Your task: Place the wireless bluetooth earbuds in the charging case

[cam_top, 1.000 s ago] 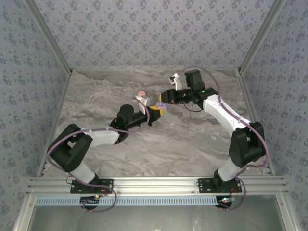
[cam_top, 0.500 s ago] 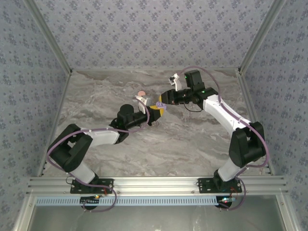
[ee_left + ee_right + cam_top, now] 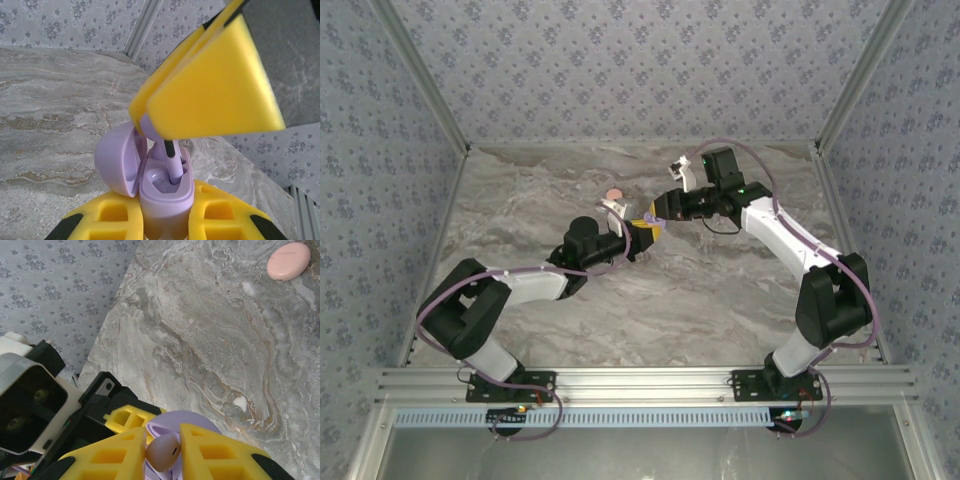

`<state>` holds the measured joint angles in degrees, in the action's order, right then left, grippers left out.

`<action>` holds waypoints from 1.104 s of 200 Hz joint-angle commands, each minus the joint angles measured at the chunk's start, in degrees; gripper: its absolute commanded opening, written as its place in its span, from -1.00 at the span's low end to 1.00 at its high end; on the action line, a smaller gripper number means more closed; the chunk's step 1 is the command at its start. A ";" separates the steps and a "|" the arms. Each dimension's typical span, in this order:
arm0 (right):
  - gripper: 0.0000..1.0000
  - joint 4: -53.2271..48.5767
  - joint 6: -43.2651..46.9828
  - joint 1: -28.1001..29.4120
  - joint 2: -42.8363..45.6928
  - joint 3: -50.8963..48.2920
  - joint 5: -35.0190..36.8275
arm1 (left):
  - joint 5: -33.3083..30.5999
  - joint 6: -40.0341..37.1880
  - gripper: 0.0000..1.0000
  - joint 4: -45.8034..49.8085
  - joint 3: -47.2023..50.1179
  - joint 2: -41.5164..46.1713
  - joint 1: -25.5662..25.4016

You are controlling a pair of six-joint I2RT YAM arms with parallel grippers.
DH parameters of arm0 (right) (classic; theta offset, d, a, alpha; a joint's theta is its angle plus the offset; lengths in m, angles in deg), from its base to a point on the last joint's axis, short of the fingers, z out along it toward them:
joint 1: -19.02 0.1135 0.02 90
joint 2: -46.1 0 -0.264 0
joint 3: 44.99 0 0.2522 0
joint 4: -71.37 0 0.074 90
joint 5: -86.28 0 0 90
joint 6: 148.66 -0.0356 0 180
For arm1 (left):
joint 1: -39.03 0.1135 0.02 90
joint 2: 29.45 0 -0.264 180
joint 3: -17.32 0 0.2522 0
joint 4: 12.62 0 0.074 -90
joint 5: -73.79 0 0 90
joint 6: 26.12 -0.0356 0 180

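Two grippers are hovering over the marble table (image 3: 210, 340); the left gripper (image 3: 167, 220) is clamping the open lilac charging case (image 3: 165, 192) upright; the right gripper (image 3: 162, 445) is pinching a lilac earbud (image 3: 173, 164), its stem dipping into the case; beyond, a salmon-pink disc (image 3: 288, 261) is lying flat.

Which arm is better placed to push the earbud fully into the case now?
Right. The right gripper is shut on the earbud, whose stem sits in a socket of the open case. The left gripper is shut on the case and just steadies it.
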<state>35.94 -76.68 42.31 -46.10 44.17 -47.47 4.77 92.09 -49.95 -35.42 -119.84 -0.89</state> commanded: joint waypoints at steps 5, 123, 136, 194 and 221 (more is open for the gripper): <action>-0.54 -3.88 2.36 0.54 2.03 1.77 0.05 | -1.28 -0.18 -0.76 -2.01 -1.80 2.79 -0.25; -0.17 -6.97 4.08 0.78 2.49 3.74 2.24 | 0.87 -3.02 -0.76 0.09 -2.12 3.73 -0.26; -0.14 -8.00 4.74 1.02 2.38 4.22 3.26 | 1.00 -3.55 -0.76 0.59 -2.14 3.96 -0.30; -0.10 -11.15 6.31 1.97 2.79 6.57 6.31 | 1.27 -7.20 -0.76 4.47 -2.23 5.50 -0.50; -0.08 -14.28 7.50 3.12 3.63 8.37 9.58 | 0.21 -9.24 -0.76 6.97 -2.38 6.21 -0.51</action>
<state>26.22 -71.41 44.35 -45.05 49.42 -41.66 4.85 86.19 -44.25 -35.62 -116.23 -1.11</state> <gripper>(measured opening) 0.455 0.161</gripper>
